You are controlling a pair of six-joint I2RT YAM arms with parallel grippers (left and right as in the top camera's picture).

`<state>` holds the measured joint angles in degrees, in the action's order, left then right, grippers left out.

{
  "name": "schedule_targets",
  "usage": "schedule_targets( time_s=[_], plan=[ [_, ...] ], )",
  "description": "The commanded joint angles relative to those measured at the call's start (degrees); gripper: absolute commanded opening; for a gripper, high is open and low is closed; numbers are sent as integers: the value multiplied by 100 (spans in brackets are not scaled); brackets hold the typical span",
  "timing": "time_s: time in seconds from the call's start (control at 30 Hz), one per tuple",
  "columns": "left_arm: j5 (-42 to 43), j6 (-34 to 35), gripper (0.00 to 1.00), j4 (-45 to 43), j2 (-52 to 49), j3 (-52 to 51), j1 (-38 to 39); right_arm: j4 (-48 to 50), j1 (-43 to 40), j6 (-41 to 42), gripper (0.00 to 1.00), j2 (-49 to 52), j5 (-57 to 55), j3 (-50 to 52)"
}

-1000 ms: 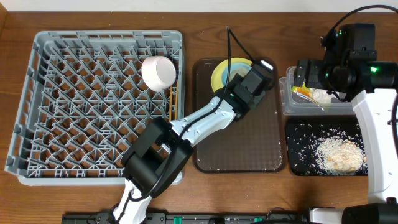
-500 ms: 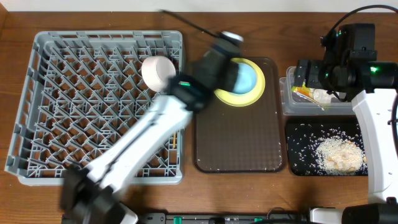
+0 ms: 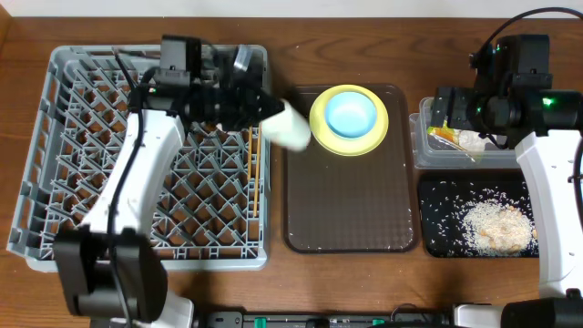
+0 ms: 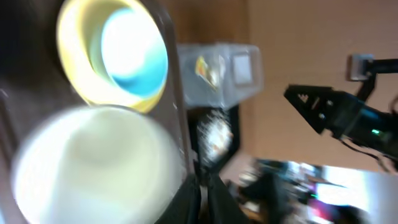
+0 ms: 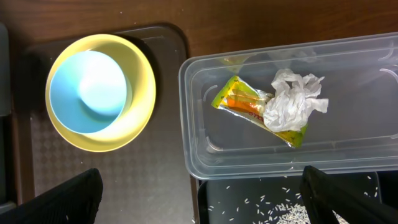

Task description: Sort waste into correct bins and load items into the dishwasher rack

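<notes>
Gripping white cup (image 3: 293, 130), left pincer (image 3: 271, 110) hangs over rack (image 3: 91, 182) edge, near plate (image 3: 321, 135).

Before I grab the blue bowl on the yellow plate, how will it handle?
The blue bowl looks rigid and glossy, so probably slippery. It sits on the yellow plate, so a push may slide it or shift the plate too.

The rack (image 3: 91, 53) is filling the frame's left, with the serving tray (image 3: 346, 200) lying at centre. The plate (image 3: 321, 128) is sitting at that tray's top with a bowl (image 3: 351, 113) on it, and a white cup (image 3: 290, 128) is showing just to its left. At right, the tub (image 3: 421, 137) is holding the wrapper (image 5: 245, 106) and tissue (image 5: 289, 102), above the bin tray (image 3: 437, 205) carrying rice (image 3: 496, 226).
</notes>
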<state>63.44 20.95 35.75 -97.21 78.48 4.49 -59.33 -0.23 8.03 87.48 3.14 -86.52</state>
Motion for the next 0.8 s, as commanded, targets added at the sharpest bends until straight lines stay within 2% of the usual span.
schedule_targets(
  time_s=[0.0,0.27,0.37,0.43,0.57,0.67,0.73,0.77],
  plan=[
    [1054,-177,10,17,-219,-356,-284,-9,42,-61,99,13,-9,-26],
    [1134,-341,11,-83,-260,-848,-1012,-9,42,-61,99,13,-9,-24],
    [765,-308,14,-83,-46,-802,-1040,-9,42,-59,99,13,-9,-26],
    [240,-284,22,-83,240,-739,-931,-9,42,-61,99,13,-9,-24],
    [-1187,-2,53,-94,997,-645,-487,-11,42,-61,99,13,-11,-24],
    [-2734,20,73,-79,1617,-645,247,-9,42,-59,99,13,-9,-24],
    [-3753,13,74,-26,1834,-645,828,-9,42,-61,99,13,-9,-24],
    [-4332,13,70,9,1880,-647,1167,-9,42,-61,99,13,-9,-24]
  ],
)
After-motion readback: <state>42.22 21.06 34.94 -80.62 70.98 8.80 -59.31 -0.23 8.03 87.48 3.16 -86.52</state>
